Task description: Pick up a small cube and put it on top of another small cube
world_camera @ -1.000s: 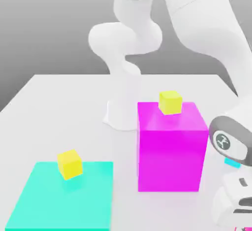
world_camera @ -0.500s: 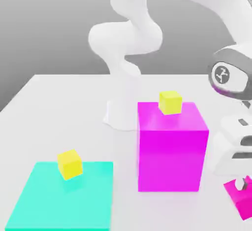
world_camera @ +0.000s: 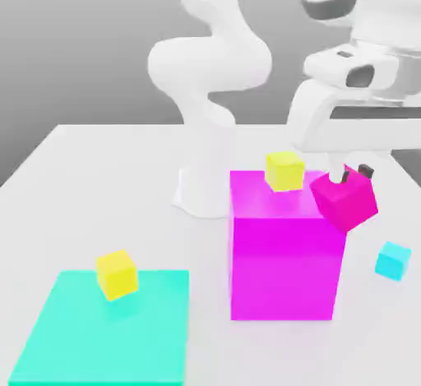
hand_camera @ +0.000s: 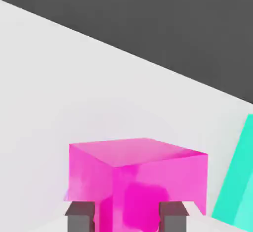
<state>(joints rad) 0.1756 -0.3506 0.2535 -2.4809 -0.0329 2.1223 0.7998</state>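
My gripper (world_camera: 351, 176) is shut on the small magenta cube (world_camera: 345, 199), which hangs tilted in the air beside the upper edge of the large magenta block (world_camera: 284, 253) on the exterior view's right. A small yellow cube (world_camera: 284, 170) sits on that block's top. Another small yellow cube (world_camera: 116, 273) rests on the cyan mat (world_camera: 107, 327). A small cyan cube (world_camera: 393, 260) lies on the table below the gripper. In the hand view the dark fingertips (hand_camera: 80, 216) flank the small magenta cube.
The robot's white base (world_camera: 201, 187) stands behind the large block. The flat cyan mat (hand_camera: 237, 186) lies in the front left of the exterior view. The white table (world_camera: 99, 195) runs on past the cyan cube on the exterior view's right.
The gripper closed on the small magenta cube low at the table's front right, then lifted it up and back to the level of the large block's top.
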